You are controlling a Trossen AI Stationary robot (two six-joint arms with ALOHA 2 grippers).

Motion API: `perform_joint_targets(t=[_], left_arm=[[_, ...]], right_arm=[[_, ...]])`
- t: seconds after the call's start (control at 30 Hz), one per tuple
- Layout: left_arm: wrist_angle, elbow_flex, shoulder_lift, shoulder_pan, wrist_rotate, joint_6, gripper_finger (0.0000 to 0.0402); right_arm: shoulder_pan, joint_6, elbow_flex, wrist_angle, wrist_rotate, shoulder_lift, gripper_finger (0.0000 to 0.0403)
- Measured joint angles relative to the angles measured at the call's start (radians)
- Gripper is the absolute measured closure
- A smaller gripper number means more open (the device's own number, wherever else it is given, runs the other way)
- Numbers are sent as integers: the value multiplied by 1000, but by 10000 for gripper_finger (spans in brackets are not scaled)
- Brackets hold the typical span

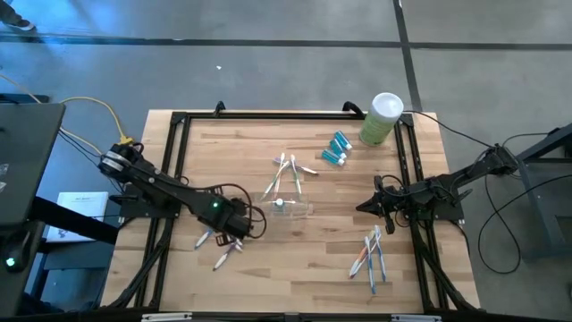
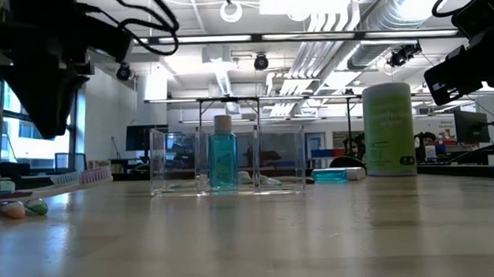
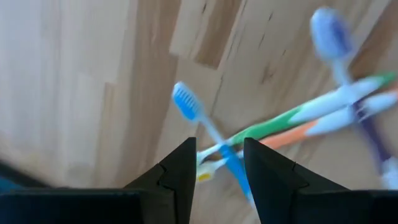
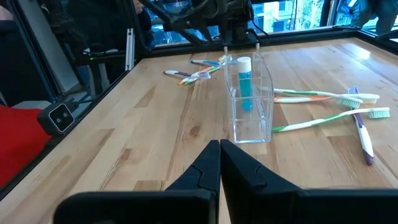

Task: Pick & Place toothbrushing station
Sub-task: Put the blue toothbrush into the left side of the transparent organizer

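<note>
A clear see-through cup (image 1: 291,206) stands at the table's middle with one blue white-capped tube (image 2: 223,159) upright inside; it also shows in the right wrist view (image 4: 252,102). My left gripper (image 1: 239,228) is open just above a small heap of toothbrushes (image 1: 220,248) at the near left. In the left wrist view (image 3: 219,142) its fingers stand on either side of a blue toothbrush's neck (image 3: 208,130), which lies across a green one (image 3: 292,115) and an orange one (image 3: 292,132). My right gripper (image 1: 362,207) is shut and empty, right of the cup.
More toothbrushes lie far of the cup (image 1: 290,168) and at the near right (image 1: 374,255). Several blue tubes (image 1: 337,150) lie at the far right beside a tall pale-green canister (image 1: 382,118). A black frame (image 1: 174,161) runs along the table's sides.
</note>
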Motion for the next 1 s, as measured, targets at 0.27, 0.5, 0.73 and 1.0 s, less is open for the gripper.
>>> perform_joint_targets(t=[0.27,0.5,0.73,1.0], left_arm=[[93,-94,-9,20,50,-131,276],[166,-180,-9,54,55,-137,276],[178,-188,-9,122,76,-189,276],[185,-188,-9,156,87,-227,276]], right_arm=[[0,4,0,0,0,0,400],[0,4,0,0,0,0,400],[0,3,0,0,0,0,400],[0,3,0,0,0,0,400]])
